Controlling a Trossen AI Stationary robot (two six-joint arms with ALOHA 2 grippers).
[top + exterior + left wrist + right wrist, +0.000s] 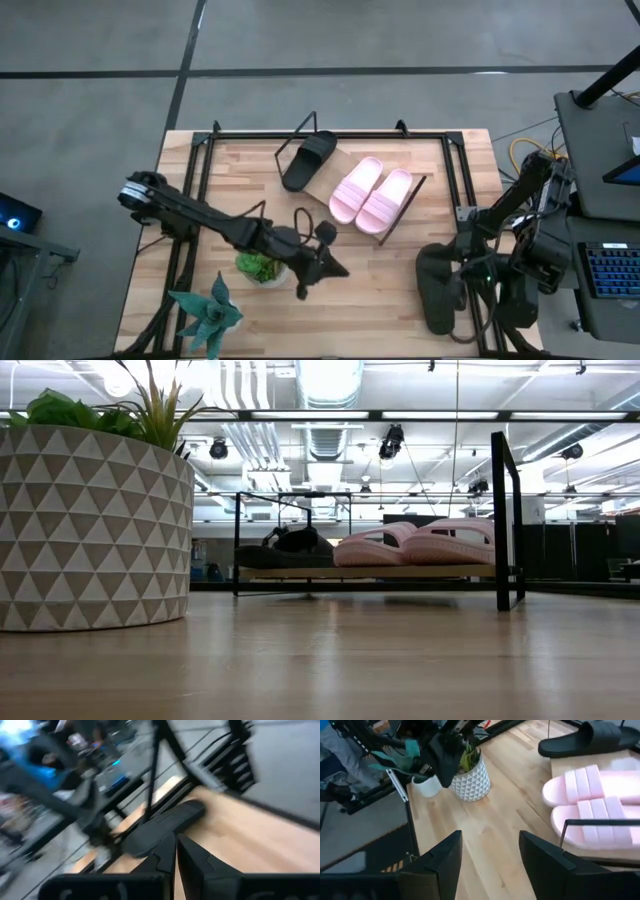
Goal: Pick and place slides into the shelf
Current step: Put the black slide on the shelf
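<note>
Nearest us, our left gripper (318, 268) sits clenched and empty beside the triangle-patterned white planter (262, 267). One black slide (308, 159) and two pale pink slides (371, 195) lie on the slanted light-wood shelf (322, 188). Rightward, the last black slide (436, 288) rests under our released right gripper (490, 855); we should grip its strap squarely.

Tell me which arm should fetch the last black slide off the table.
Right, probably: the black slide lies at the table's right front beside the open right gripper; the left gripper sits shut at mid-table by the plant.
</note>
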